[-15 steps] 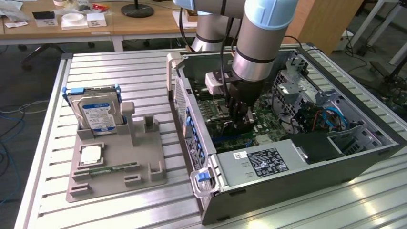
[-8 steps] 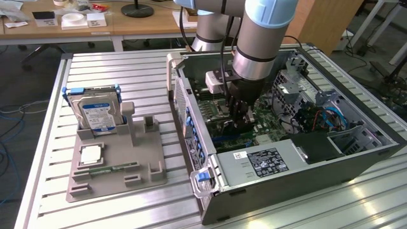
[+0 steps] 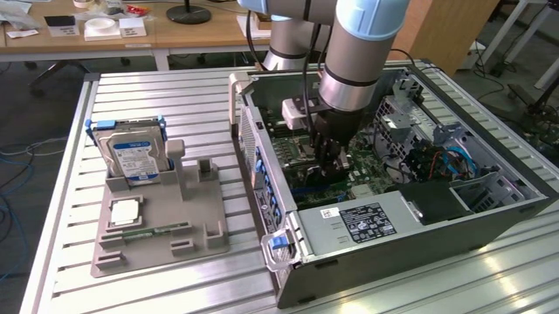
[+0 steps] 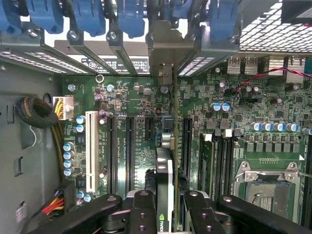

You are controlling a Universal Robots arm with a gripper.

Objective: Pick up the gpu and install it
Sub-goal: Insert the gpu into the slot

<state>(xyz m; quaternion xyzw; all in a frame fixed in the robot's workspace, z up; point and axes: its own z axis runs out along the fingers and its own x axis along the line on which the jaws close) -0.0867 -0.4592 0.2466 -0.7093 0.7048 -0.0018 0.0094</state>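
The slatted metal counter carries an open tower computer case lying on its side, so that its motherboard faces up and can be reached from above. The arm reaches down into the case from overhead, and the claw sits low over the board, among the expansion slots.

The claw is clamped on the gpu: in the wrist view the thin card stands on edge between the two black fingers, gripped by its flat faces so that its lower edge can meet a slot. Ahead of the claw, the card's metal bracket lies against the rear wall of the case, in line with the row of blue retention clips, which is where a bracket has to sit for the card to seat. Whether the card edge is fully home in the slot cannot be told.

Well off to the claw's side, outside the case, a grey parts holder keeps a hard drive upright in a slot and a small processor chip flat, each presented for an easy grasp.
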